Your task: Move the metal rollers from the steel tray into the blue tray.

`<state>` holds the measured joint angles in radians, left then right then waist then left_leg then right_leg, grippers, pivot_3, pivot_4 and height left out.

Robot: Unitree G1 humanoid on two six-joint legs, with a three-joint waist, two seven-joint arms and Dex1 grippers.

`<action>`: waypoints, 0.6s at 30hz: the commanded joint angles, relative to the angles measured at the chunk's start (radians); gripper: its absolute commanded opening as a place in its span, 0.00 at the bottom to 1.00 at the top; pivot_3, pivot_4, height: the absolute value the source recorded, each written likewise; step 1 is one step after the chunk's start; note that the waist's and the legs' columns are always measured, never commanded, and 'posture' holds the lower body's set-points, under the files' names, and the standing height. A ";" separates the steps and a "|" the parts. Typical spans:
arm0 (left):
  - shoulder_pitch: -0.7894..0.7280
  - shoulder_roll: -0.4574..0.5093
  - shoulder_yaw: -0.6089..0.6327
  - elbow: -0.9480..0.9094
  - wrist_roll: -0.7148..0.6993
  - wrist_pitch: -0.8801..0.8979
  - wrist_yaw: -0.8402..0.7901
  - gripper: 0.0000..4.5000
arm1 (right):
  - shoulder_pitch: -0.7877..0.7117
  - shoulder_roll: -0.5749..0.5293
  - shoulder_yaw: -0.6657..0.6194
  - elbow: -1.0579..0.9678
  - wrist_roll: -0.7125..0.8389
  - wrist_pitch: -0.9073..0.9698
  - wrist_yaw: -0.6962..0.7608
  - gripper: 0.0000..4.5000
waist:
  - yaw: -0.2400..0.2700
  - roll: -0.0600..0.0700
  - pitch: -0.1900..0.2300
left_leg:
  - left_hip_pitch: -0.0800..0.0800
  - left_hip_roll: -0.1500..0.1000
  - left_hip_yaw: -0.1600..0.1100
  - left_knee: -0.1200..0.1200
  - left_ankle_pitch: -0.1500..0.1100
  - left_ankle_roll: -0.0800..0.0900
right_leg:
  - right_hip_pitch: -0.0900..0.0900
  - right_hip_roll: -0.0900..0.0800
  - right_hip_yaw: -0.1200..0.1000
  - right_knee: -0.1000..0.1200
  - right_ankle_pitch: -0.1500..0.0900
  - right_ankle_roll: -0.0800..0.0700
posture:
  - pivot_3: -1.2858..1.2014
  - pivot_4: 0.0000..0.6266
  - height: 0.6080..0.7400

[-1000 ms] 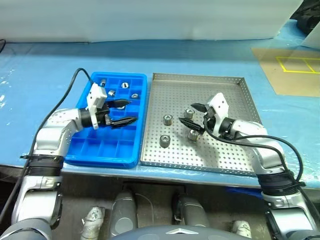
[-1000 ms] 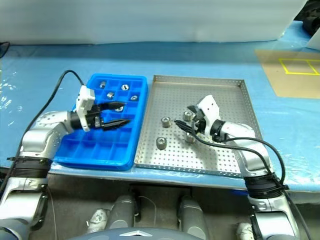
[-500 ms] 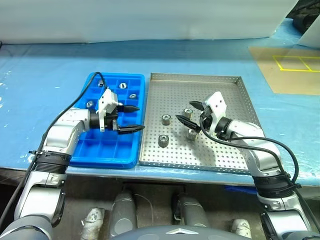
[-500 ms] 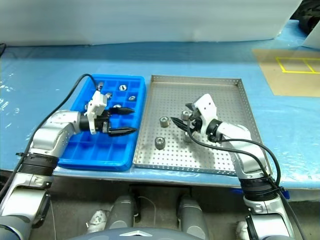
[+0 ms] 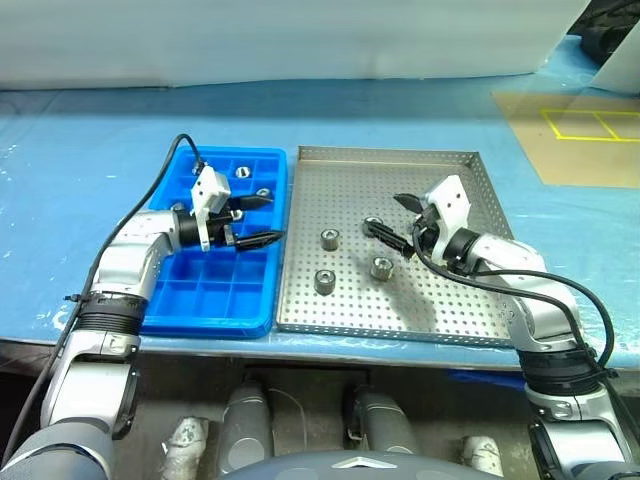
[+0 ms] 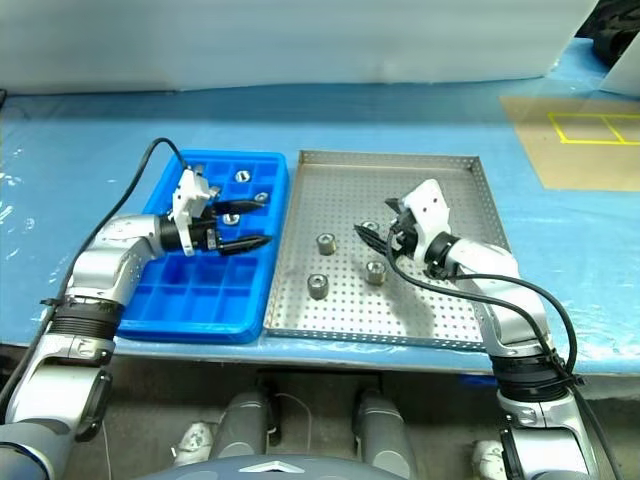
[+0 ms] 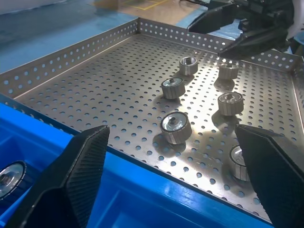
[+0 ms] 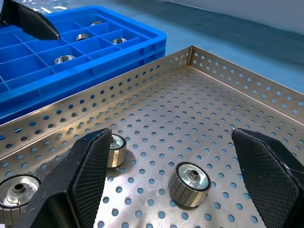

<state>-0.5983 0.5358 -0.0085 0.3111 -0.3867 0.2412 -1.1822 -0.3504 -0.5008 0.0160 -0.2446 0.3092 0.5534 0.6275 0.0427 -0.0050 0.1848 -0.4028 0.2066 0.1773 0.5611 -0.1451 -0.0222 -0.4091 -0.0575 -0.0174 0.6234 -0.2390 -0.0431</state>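
Observation:
The steel tray (image 5: pixel 450 170) lies right of the blue tray (image 5: pixel 215 300). Several metal rollers stand on its perforated floor, among them one (image 5: pixel 330 238), another (image 5: pixel 324 281) and a third (image 5: pixel 381 267). More rollers (image 5: pixel 241 171) sit in the blue tray's far compartments. My left gripper (image 5: pixel 264 220) hangs open and empty over the blue tray's right side, pointing at the steel tray. My right gripper (image 5: pixel 384 215) is open and empty just above the steel tray's middle. In the right wrist view a roller (image 8: pixel 190 183) stands ahead, between its fingers (image 8: pixel 90 175).
Both trays rest on a blue-covered table (image 5: pixel 80 150) near its front edge. A tan board with yellow tape lines (image 5: pixel 575 130) lies at the far right. A black cable (image 5: pixel 165 175) loops from my left wrist over the blue tray's left side.
The view has shifted a little. My left gripper has drifted slightly over the blue tray's right side. The right gripper stays about where it was. Both remain open.

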 commanded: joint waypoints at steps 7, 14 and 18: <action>-0.005 -0.012 0.030 -0.055 -0.015 -0.010 0.042 1.00 | -0.056 0.018 -0.001 -0.014 0.019 -0.009 0.019 0.92 | 0.001 0.000 0.000 | 0.000 0.000 0.000 0.001 0.000 0.000 | 0.001 0.000 0.000 0.001 0.000 0.000 | 0.45 0.24 1.00; -0.027 -0.017 0.045 -0.058 -0.031 -0.003 0.060 1.00 | -0.060 0.036 0.018 -0.014 0.016 -0.012 0.020 0.92 | 0.001 0.000 0.000 | 0.000 0.000 0.000 0.001 0.000 0.000 | 0.001 0.000 -0.001 0.001 0.000 0.000 | 0.46 0.24 1.00; -0.040 -0.023 0.042 -0.051 -0.032 -0.003 0.063 1.00 | -0.071 0.041 0.021 -0.002 0.011 -0.017 0.021 0.92 | 0.002 0.000 0.000 | 0.000 0.000 -0.001 0.001 0.000 0.000 | 0.001 0.000 -0.001 0.001 0.000 0.000 | 0.45 0.24 1.00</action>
<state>-0.6176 0.5121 0.0061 0.2925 -0.3999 0.2457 -1.1245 -0.4001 -0.4600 0.0444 -0.2340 0.3180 0.5555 0.6466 0.0444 -0.0050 0.1847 -0.4027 0.2067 0.1768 0.5621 -0.1449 -0.0224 -0.4083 -0.0579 -0.0183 0.6242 -0.2388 -0.0432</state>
